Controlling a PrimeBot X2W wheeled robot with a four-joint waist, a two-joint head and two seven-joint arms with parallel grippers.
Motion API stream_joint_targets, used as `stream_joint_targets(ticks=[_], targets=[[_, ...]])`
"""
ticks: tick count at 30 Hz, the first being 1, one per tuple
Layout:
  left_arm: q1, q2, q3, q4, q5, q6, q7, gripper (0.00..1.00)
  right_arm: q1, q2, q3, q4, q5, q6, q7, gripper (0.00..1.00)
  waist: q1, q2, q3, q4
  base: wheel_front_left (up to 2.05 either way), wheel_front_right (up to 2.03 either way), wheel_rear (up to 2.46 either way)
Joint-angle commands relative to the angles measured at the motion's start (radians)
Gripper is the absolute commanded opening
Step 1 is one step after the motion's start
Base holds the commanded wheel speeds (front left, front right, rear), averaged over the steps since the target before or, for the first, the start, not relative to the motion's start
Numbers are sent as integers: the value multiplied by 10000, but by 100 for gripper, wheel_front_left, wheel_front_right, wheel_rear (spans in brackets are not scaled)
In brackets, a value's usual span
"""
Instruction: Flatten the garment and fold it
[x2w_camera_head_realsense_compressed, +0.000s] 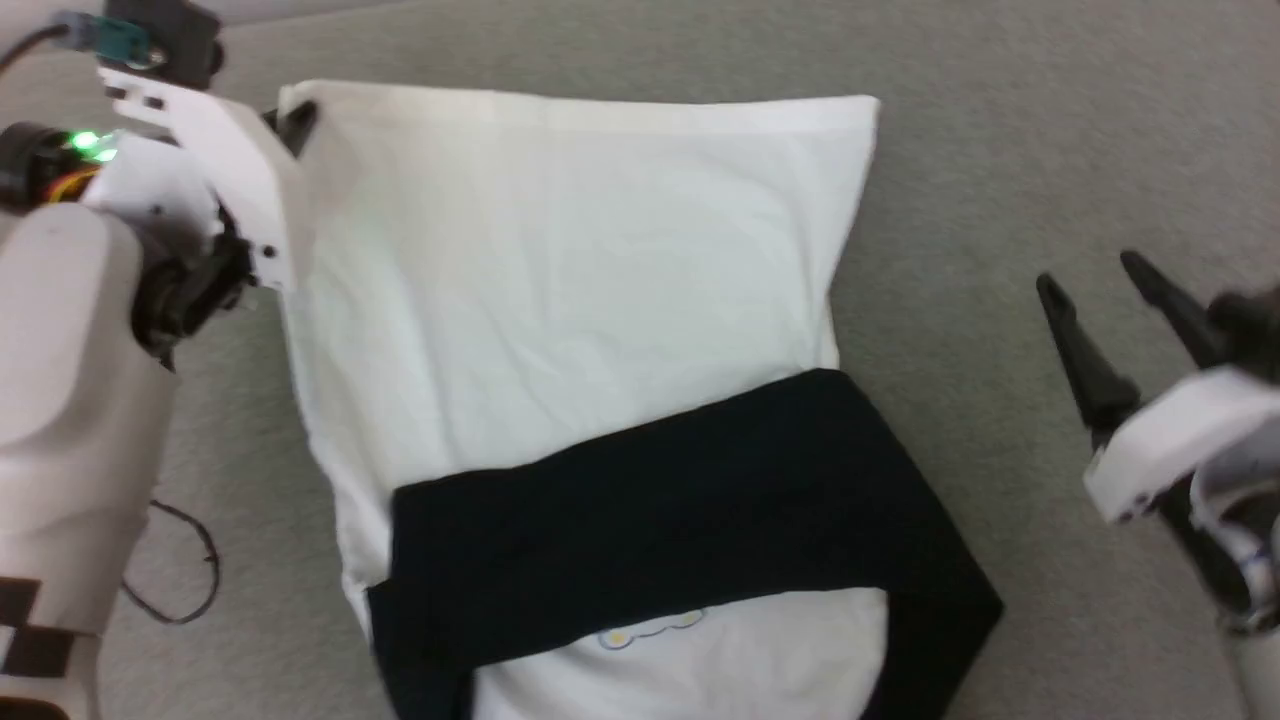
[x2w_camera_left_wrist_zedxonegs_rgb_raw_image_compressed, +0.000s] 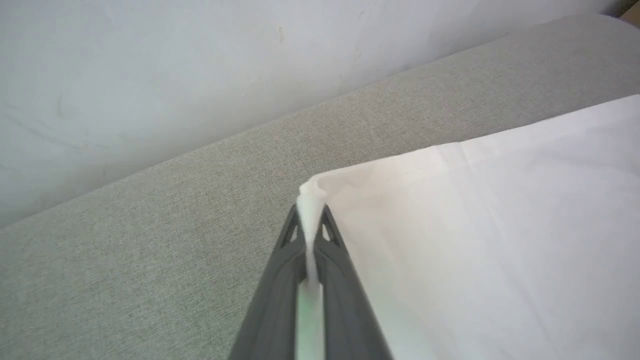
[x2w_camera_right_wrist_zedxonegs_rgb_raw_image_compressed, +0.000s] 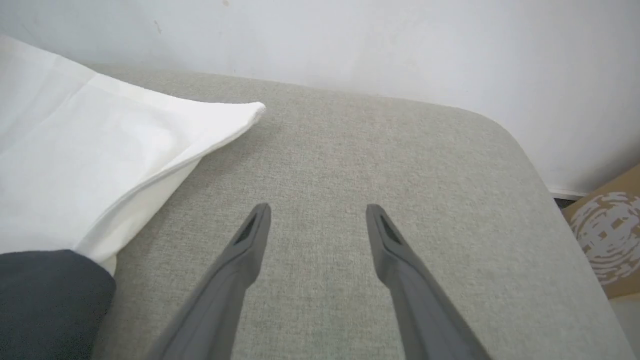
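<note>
Garment (x2w_camera_head_realsense_compressed: 560, 280), a soft white long-sleeved shirt with black sleeves, is laid out flat on a grey woven fabric surface (x2w_camera_head_realsense_compressed: 1000, 160). One black sleeve (x2w_camera_head_realsense_compressed: 680, 500) is folded across the white body at the near side. A small yellow-and-blue chest print (x2w_camera_head_realsense_compressed: 650, 630) is seen just below that sleeve. Left gripper (x2w_camera_left_wrist_zedxonegs_rgb_raw_image_compressed: 310, 215), with two long dark fingers, is pinched tight on the far-left white corner, and cloth is squeezed between the fingers. Right gripper (x2w_camera_right_wrist_zedxonegs_rgb_raw_image_compressed: 317, 215) is spread wide over bare surface to the right of the shirt. Nothing is gripped by it and the cloth is not touched.
</note>
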Motion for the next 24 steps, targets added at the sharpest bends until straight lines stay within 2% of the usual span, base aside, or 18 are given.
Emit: stream_joint_targets(ticks=[1, 5, 8, 11, 17, 24], targets=[[196, -71, -42, -237, 128, -37, -194, 0, -422, -212, 136, -61, 359, -11, 462, 100, 0, 0, -567, 892, 0, 0, 0], [508, -233, -217, -1254, 229, -12, -617, 0, -1732, -1171, 749, 66, 1593, -11, 2542, 100, 0, 0, -463, 1541, 0, 0, 0], [711, -383, -375, -2028, 294, 37, -775, 0, -2880, -1774, 1196, 649, 2242, -11, 4103, 100, 0, 0, -209, 2053, 0, 0, 0], [859, -540, -552, -2645, 351, 67, -876, 0, -4001, -2189, 1756, 1409, 2618, -11, 5094, 100, 0, 0, 66, 2465, 0, 0, 0], [923, -935, -1051, -3355, 499, 49, -1042, 0, -5682, -2483, 2784, 3081, 2957, -11, 5968, 100, 0, 0, 533, 3143, 0, 0, 0], [778, -1265, -1448, -3593, 596, 28, -1180, 0, -6495, -2821, 3921, 4811, 2713, -11, 6110, 100, 0, 0, 843, 3651, 0, 0, 0]])
